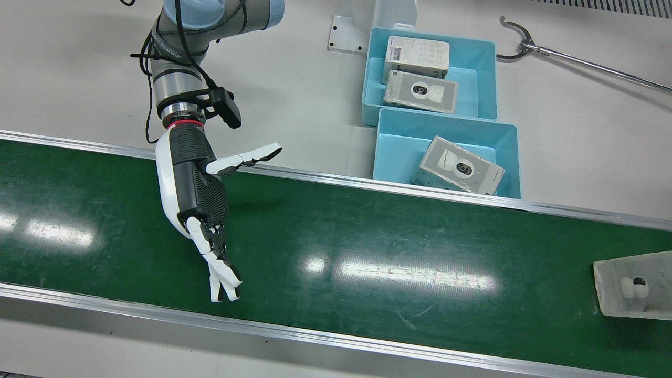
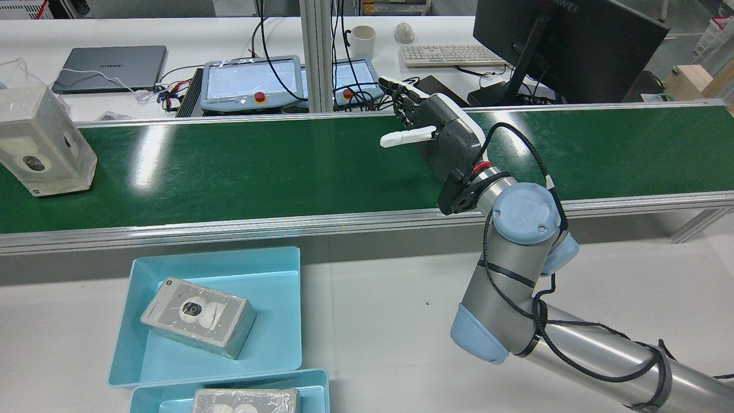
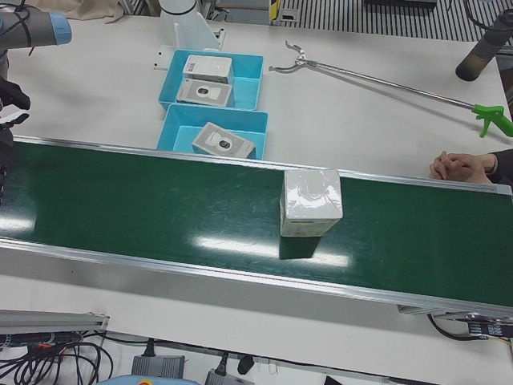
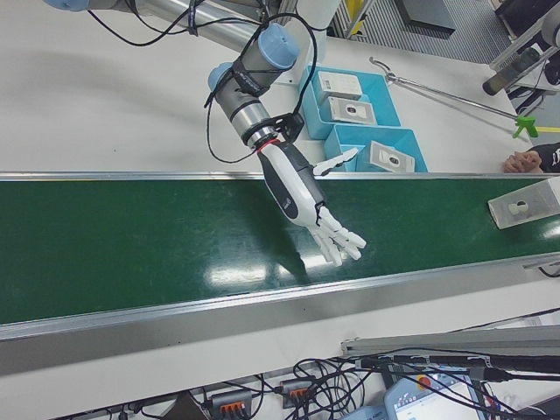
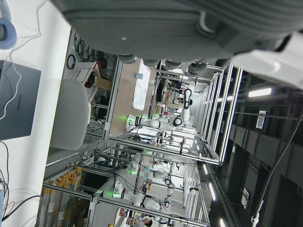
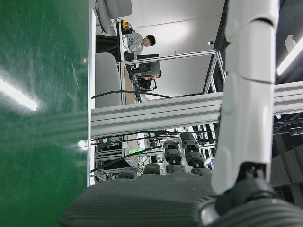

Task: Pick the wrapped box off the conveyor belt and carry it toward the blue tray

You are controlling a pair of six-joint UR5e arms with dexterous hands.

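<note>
The wrapped box [image 1: 635, 286] stands on the green conveyor belt [image 1: 367, 247] at the front view's right edge; it is at the belt's far left in the rear view [image 2: 43, 143]. It also shows mid-belt in the left-front view [image 3: 311, 200]. My right hand [image 1: 194, 194] hovers open over the belt, fingers spread, far from the box, holding nothing; it also shows in the rear view [image 2: 441, 132] and the right-front view [image 4: 302, 192]. The near blue tray [image 1: 404, 152] holds one wrapped box [image 1: 459, 168]. My left hand [image 5: 156, 23] shows only in its own view, holding nothing.
A second blue tray [image 1: 472, 68] behind the first holds two boxes. A long reacher tool [image 1: 577, 60] lies on the white table. A person's hands [image 3: 461, 166] rest beside the belt. Aluminium rails [image 1: 367, 184] edge the belt. Monitor, keyboard and pendants stand beyond it.
</note>
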